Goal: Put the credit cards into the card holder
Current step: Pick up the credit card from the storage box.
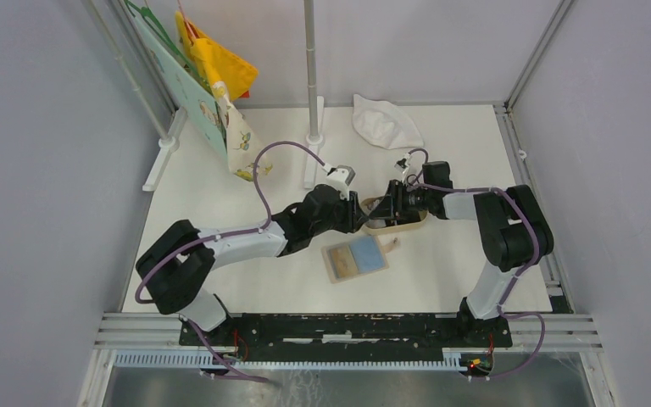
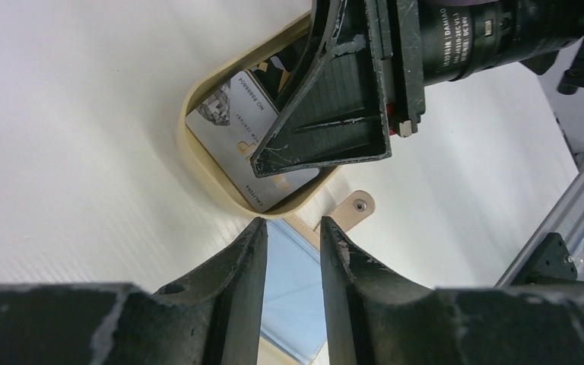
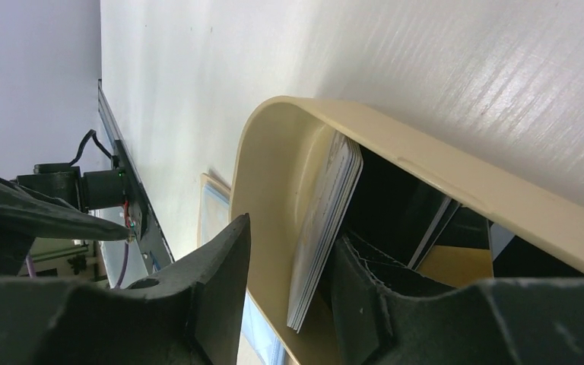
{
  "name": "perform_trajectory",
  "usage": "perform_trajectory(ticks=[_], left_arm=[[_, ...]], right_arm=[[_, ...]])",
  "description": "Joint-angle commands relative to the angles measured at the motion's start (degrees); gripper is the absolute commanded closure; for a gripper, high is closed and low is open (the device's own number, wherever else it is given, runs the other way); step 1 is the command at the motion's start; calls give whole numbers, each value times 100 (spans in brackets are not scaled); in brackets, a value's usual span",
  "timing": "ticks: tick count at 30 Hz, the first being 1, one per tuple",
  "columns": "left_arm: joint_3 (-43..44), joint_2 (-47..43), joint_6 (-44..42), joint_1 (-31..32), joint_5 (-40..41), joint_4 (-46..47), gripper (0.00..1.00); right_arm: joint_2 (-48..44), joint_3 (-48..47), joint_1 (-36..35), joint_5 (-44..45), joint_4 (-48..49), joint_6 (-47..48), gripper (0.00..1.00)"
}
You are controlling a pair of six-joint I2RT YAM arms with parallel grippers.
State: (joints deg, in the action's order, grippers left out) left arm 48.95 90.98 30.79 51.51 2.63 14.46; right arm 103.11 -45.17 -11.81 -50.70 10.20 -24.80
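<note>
We see the left arm (image 1: 237,242) stretched right, the left gripper (image 2: 293,224) slightly spread and empty beside the tray (image 3: 426,163). The right arm (image 1: 475,203) folds left. The right gripper (image 3: 293,232) straddles a grey-white card (image 3: 327,228) in the tray, but we cannot tell if it pinches it. The open holder (image 1: 356,259) lies just nearer.

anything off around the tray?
Yes. A grey-white plastic card stands on edge against the inner wall of the tan oval tray instead of lying flat. The right claw straddles the card, one finger on each side.
</note>
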Motion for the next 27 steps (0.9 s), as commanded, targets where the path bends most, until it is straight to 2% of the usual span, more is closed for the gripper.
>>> perform_trajectory(ticks=[1,13,19,27], left_arm=[[-200,-516,53,17,143,245,61],[-892,-1486,68,15,290,69,61],[-1093,-1708,99,12,300,57,61],[-1186,-1815,120,17,317,49,61]], right_arm=[[40,-119,71,-307,84,-53,54],[42,-282,364,-489,-325,259,55],[-1,-273,515,-585,-334,276,55],[7,-273,551,-687,-273,245,61]])
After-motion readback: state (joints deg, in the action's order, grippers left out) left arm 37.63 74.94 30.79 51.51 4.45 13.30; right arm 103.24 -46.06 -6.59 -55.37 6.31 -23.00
